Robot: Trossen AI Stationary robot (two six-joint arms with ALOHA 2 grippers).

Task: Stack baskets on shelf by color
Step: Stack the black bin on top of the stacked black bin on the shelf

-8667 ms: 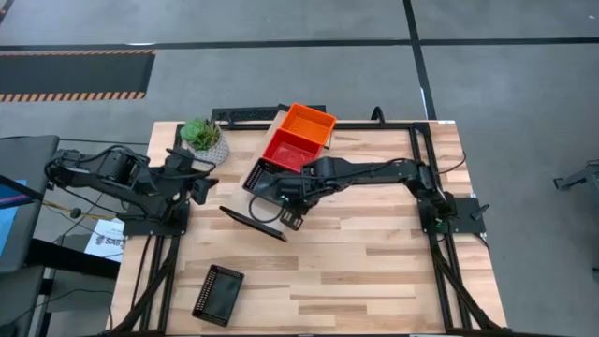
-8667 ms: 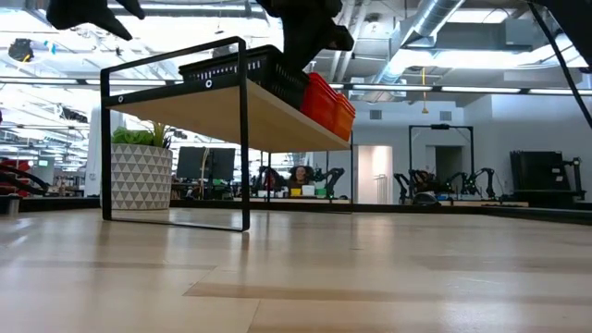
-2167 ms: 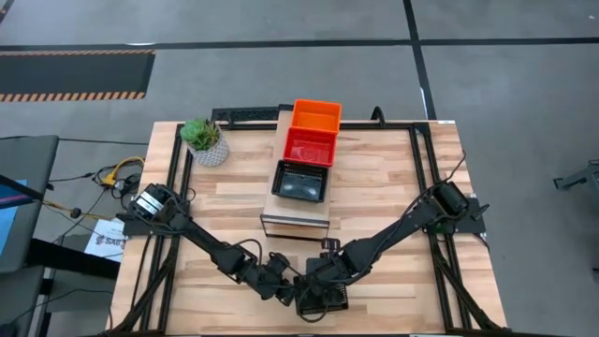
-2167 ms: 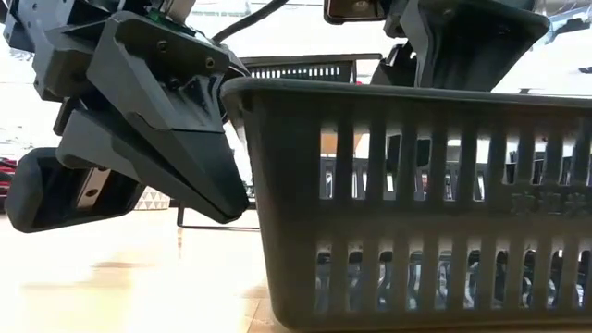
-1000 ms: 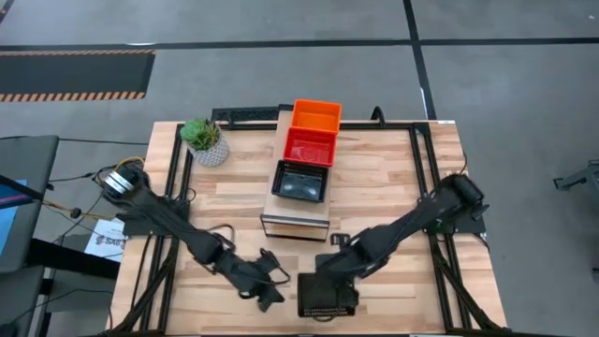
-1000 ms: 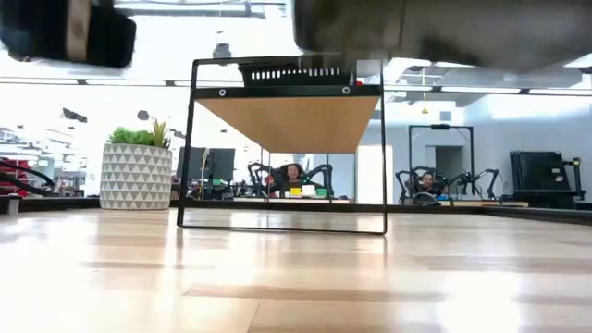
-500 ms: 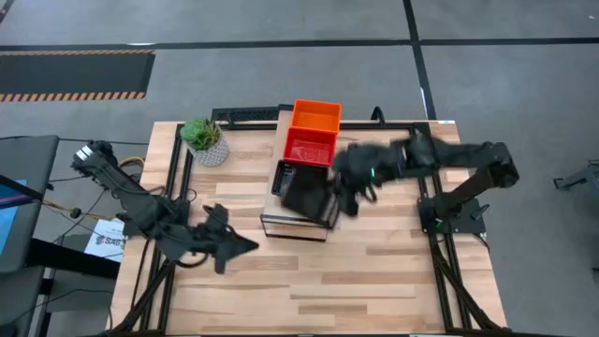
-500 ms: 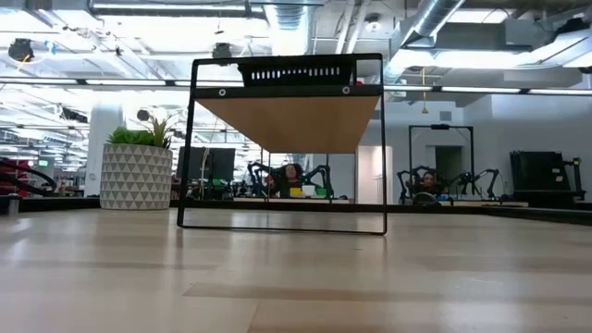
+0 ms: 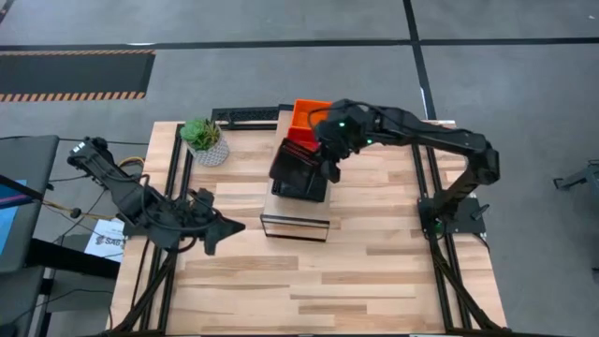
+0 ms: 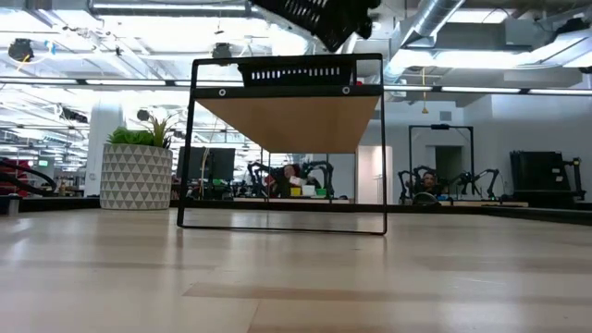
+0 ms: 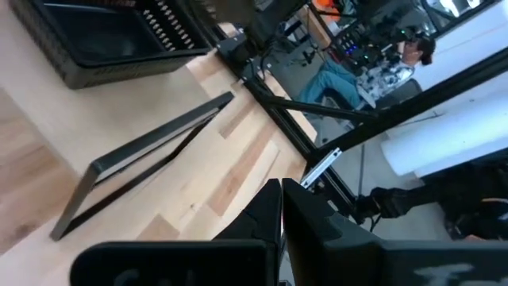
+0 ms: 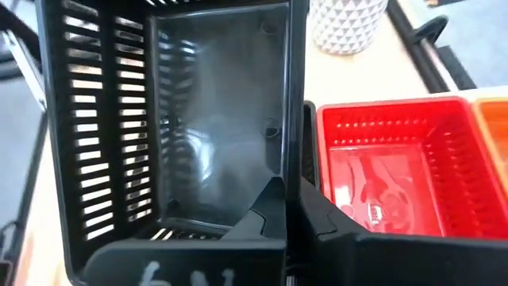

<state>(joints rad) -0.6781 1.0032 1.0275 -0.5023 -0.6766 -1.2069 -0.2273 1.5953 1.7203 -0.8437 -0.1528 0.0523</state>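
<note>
A black basket hangs tilted over the near end of the shelf, with my right gripper shut on it. In the low view, another black basket stands on the shelf top, right below the held one. A red basket sits on the shelf behind it. An orange basket lies at the shelf's far end. My left gripper is shut with nothing in it, over the table left of the shelf. My right gripper grips one side wall of the black basket at its rim, with one finger inside the basket and the other outside. The fingers slant down from the table's right side. The basket is lifted clear and tilted, with its open side toward the wrist camera.
A potted plant in a white patterned pot stands at the table's far left corner. Bare wooden tabletop lies near and right of the shelf. A seated person shows in the room beyond the table.
My right gripper has lifted the black basket off the near part of the table and carried it up and toward the far edge, to over the shelf's near end; the basket has turned and tipped. My left gripper has drawn back toward the table's left edge, still shut.
</note>
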